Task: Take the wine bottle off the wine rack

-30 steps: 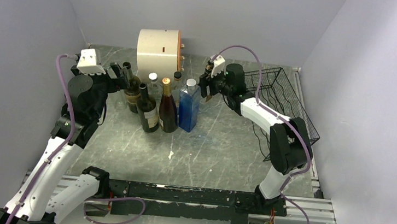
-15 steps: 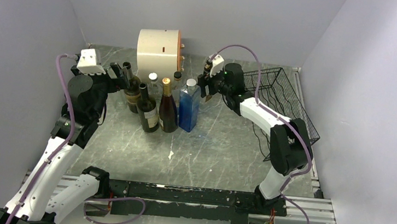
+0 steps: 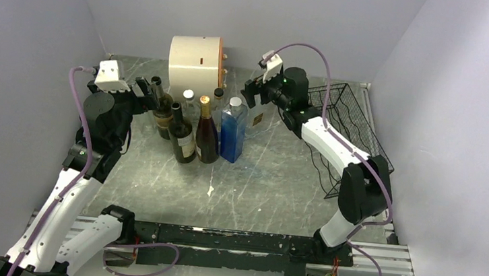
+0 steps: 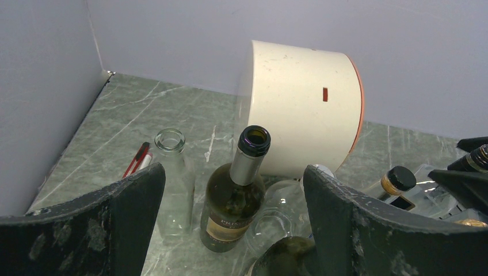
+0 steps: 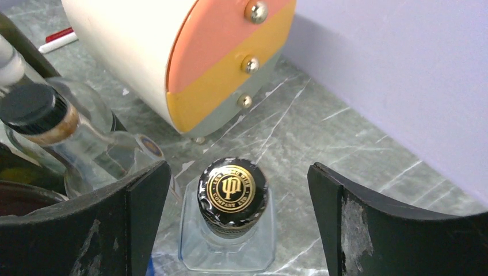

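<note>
The black wire-mesh wine rack stands at the right back, and I see no bottle in it. A clear square wine bottle with a black, gold-printed cap stands upright on the table left of the rack. My right gripper hovers just above its cap, open, with the cap between the spread fingers and untouched. My left gripper is open at the left, to the left of a dark green open bottle; its fingers hold nothing.
A cream drum lies at the back, with an orange and yellow end. A cluster of upright bottles stands in the middle: dark, brown with a gold cap, blue square, clear. A red pen lies nearby.
My right gripper has opened and risen up and back off the clear bottle, which now stands alone on the table. The left arm has not moved.
</note>
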`<state>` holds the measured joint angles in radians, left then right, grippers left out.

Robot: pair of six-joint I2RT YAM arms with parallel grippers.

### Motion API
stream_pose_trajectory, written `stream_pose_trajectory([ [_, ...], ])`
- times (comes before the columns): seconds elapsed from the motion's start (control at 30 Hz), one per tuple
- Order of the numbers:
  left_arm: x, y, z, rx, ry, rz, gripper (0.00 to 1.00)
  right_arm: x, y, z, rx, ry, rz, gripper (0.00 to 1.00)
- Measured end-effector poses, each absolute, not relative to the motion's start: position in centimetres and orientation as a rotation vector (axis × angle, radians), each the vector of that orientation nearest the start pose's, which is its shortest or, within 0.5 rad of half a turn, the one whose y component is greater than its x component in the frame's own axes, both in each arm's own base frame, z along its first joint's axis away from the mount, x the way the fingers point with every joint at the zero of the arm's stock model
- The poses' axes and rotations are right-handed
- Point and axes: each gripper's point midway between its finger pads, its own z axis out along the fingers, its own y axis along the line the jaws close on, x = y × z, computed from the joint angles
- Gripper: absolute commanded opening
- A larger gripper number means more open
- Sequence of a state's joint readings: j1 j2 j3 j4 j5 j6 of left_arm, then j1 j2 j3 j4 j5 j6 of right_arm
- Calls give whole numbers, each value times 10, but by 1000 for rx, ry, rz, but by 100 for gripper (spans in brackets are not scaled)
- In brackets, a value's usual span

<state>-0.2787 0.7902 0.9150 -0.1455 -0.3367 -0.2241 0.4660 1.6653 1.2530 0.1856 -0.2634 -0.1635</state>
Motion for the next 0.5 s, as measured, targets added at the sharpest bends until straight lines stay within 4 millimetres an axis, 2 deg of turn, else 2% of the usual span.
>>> stream_pose_trajectory([
  [0.27,313,-38,345,-218,1577,-124,93,454,249,298,-698,1569,361,100],
  [0.37,313,-38,345,-218,1577,-124,93,450,238,322,-679,1536,322,100],
  [0.5,313,-38,345,-219,1577,-123,93,434,220,361,-633,1478,274,100],
])
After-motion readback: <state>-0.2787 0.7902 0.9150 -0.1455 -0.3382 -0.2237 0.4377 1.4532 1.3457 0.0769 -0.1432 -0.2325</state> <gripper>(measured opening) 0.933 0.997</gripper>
